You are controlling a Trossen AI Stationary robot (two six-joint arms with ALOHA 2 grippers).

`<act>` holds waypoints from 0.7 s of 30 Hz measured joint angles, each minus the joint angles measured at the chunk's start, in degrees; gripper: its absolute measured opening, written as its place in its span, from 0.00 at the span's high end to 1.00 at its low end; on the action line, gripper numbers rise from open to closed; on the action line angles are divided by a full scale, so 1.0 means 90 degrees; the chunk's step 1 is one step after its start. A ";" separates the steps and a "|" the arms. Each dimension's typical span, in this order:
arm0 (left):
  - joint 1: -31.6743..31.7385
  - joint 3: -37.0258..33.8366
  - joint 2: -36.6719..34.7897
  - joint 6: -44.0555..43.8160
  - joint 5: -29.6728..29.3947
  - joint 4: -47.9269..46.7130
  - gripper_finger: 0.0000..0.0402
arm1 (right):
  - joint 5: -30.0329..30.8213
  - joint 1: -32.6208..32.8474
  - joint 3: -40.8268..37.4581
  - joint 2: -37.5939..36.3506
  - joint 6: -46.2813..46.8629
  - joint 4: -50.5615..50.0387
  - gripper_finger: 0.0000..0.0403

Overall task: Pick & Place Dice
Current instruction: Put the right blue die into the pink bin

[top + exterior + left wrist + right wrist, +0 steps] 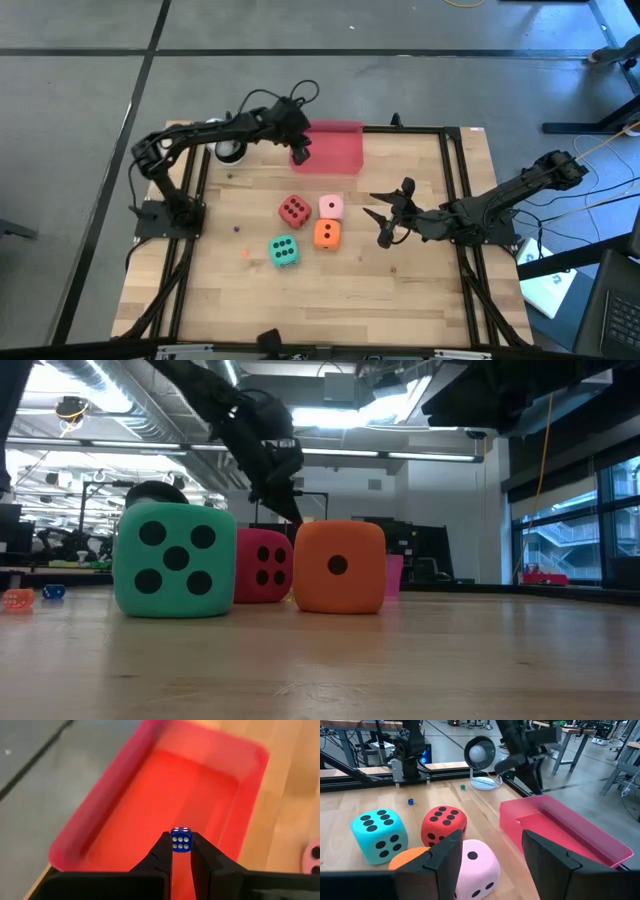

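Observation:
Four big soft dice sit on their bottom faces mid-table: red, light pink, orange and green. The pink tray lies at the far edge. My left gripper hovers over the tray's left part, shut on a tiny blue die with white pips. My right gripper stays open, high over the table just right of the pink die, fingers pointing toward the dice without touching them. My left gripper pinches the tiny blue die between its two fingertips, one finger on each side face. The six-pip face looks at the wrist camera. The die is lifted clear above the tray floor.
A round white stand sits left of the tray. Tiny loose dice lie on the wood left of the big ones: blue, green and an orange one. A black frame borders the table; bare wood stretches toward the near edge.

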 joint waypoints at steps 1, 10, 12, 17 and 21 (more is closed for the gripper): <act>0.0014 0.0174 0.0133 0.0057 -0.0002 -0.0265 0.94 | 0.0000 0.0000 0.0000 0.0000 0.0000 -0.0007 0.49; 0.0039 0.1387 0.1186 0.0382 -0.0015 -0.1931 0.94 | -0.0001 0.0000 0.0000 0.0002 0.0213 -0.0274 0.49; 0.0039 0.1528 0.1371 0.0396 -0.0015 -0.2156 0.94 | -0.0021 0.0005 0.0000 0.0002 0.0310 -0.0345 0.49; 0.0034 0.1656 0.1669 0.0496 -0.0014 -0.2486 0.94 | -0.0215 0.0005 0.0000 0.0002 0.0342 -0.0382 0.49; 0.0034 0.1656 0.1769 0.0525 -0.0015 -0.2618 0.94 | -0.0214 0.0005 0.0000 0.0002 0.0340 -0.0384 0.49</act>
